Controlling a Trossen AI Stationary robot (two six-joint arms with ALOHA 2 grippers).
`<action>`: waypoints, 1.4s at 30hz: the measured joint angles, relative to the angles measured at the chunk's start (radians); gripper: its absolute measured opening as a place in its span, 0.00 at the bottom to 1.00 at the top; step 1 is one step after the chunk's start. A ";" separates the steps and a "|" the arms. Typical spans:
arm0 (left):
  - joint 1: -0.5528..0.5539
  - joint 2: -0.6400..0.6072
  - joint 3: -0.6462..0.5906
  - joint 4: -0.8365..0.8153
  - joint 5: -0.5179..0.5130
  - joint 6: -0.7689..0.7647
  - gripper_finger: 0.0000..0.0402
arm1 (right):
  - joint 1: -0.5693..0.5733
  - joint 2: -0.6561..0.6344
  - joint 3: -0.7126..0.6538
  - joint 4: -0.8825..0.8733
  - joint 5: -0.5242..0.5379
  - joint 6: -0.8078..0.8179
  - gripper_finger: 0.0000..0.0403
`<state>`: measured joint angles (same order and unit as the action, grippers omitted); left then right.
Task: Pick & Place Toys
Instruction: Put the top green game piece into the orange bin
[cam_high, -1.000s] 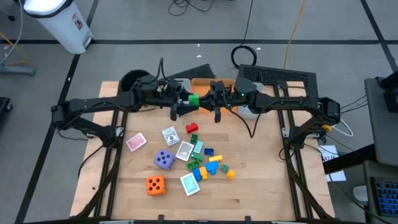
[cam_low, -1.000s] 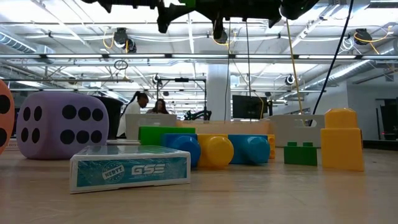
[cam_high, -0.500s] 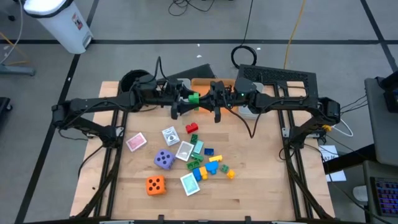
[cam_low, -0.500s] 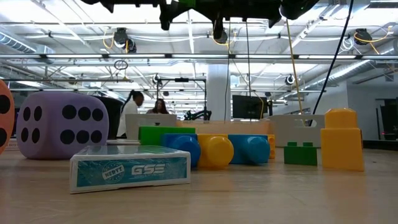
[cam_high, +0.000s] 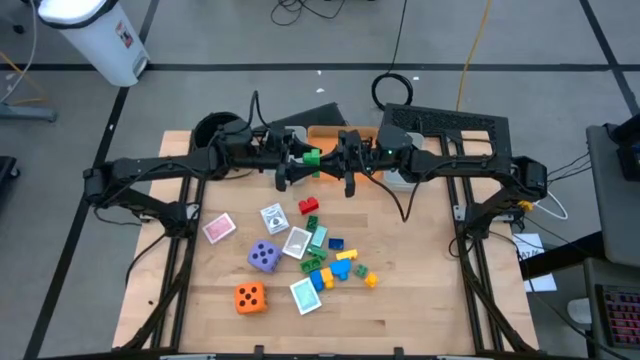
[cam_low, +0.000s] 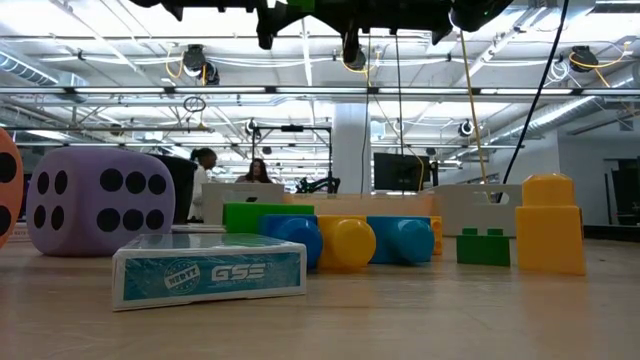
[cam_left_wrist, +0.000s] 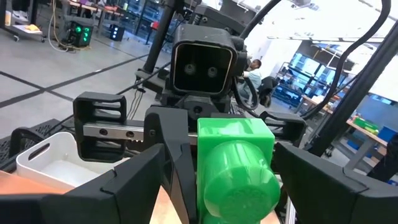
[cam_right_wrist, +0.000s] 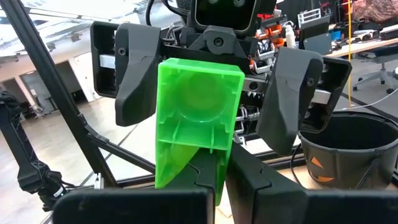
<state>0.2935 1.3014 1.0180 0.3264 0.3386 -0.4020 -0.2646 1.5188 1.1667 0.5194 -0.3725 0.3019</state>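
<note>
Green brick (cam_right_wrist: 198, 118) between opposing grippers

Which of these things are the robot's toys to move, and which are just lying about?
Toys for the job: green brick held up by the right gripper, purple die, orange die, small bricks, cards.

Just there: black pot, white bin.

One camera looks straight down on the whole worktop (cam_high: 400, 290); another sits at its surface, facing level into the room. The two wrist cameras face each other closely — both show the green brick (cam_left_wrist: 235, 163).
</note>
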 joint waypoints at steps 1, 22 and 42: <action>0.000 0.000 0.000 0.000 0.000 0.000 0.77 | 0.000 0.000 0.000 0.000 0.000 0.000 0.02; 0.000 0.000 0.000 -0.010 0.003 0.009 0.35 | -0.001 0.000 0.000 -0.002 0.002 0.000 0.02; 0.000 0.000 0.000 -0.011 0.003 0.024 0.36 | 0.000 0.000 0.000 0.002 -0.003 0.000 0.21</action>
<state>0.2935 1.3014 1.0183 0.3149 0.3414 -0.3775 -0.2642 1.5188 1.1667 0.5213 -0.3752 0.3019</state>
